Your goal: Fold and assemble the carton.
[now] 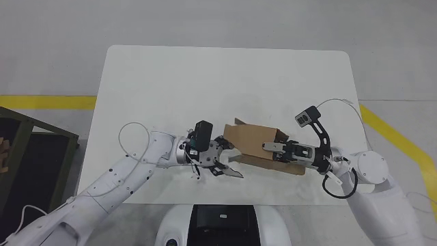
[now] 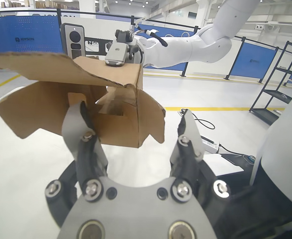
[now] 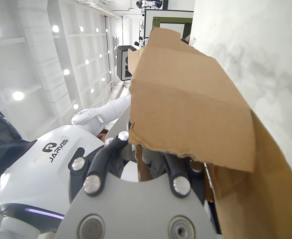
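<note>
A brown cardboard carton (image 1: 254,141) is held half-formed in the air near the table's front edge, its end flaps splayed open. My right gripper (image 1: 272,147) lies over the carton's top wall from the right and is shut on that panel. In the right wrist view the carton (image 3: 185,100) covers the fingertips of the gripper (image 3: 148,150). My left gripper (image 1: 229,162) is open at the carton's left end. In the left wrist view the carton (image 2: 48,100) faces me with its open end, one finger (image 2: 75,120) against a flap, the other finger (image 2: 188,128) in free air. The right gripper (image 2: 116,55) rests on the top edge.
The white table (image 1: 205,82) has bare room behind and to the left of the carton. A dark green frame (image 1: 34,157) stands on the floor beyond the table's left edge. A black cable and power strip (image 2: 205,140) lie past the table's right edge.
</note>
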Robot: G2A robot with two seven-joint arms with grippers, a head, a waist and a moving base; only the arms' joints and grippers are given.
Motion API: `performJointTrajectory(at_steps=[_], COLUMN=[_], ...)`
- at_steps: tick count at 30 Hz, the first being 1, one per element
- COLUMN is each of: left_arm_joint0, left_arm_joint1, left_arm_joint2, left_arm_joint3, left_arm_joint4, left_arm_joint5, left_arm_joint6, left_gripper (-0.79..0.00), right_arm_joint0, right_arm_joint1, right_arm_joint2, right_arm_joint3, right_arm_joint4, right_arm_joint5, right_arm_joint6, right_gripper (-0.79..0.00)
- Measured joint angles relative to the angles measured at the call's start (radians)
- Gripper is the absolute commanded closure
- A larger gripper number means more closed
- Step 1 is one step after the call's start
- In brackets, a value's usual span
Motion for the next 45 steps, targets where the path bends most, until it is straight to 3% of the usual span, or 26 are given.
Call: performJointTrajectory(at_steps=[16, 21, 25, 40, 45], left_arm_joint0=[0.012, 0.015, 0.01, -0.013, -0.025], left_arm_joint1=[0.011, 0.019, 0.022, 0.024, 0.022], left_arm_joint2=[-0.001, 0.004, 0.017, 0.047, 0.044], left_arm_joint3=[0.026, 0.031, 0.031, 0.064, 0.062], left_arm_joint4=[-0.033, -0.054, -0.08, -0.159, -0.183], left_arm_joint5=[0.0, 0.0, 0.0, 0.0, 0.0], left_arm_joint6=[0.059, 0.085, 0.113, 0.096, 0.053], left_gripper=[-0.563, -0.499, -0.388, -0.317, -0.169], right_arm_joint0=[-0.006, -0.006, -0.007, -0.012, -0.013], right_arm_joint1=[0.002, 0.002, 0.003, 0.004, 0.004], right_arm_joint2=[0.007, 0.006, 0.005, 0.007, 0.004], right_arm_joint3=[0.001, -0.001, -0.005, -0.016, -0.015], right_arm_joint4=[0.008, 0.007, 0.008, 0.008, 0.008], right_arm_joint5=[0.002, 0.001, 0.002, 0.004, 0.002], right_arm_joint6=[0.002, 0.005, 0.006, 0.005, 0.002], right_gripper=[0.0, 0.0, 0.0, 0.0, 0.0])
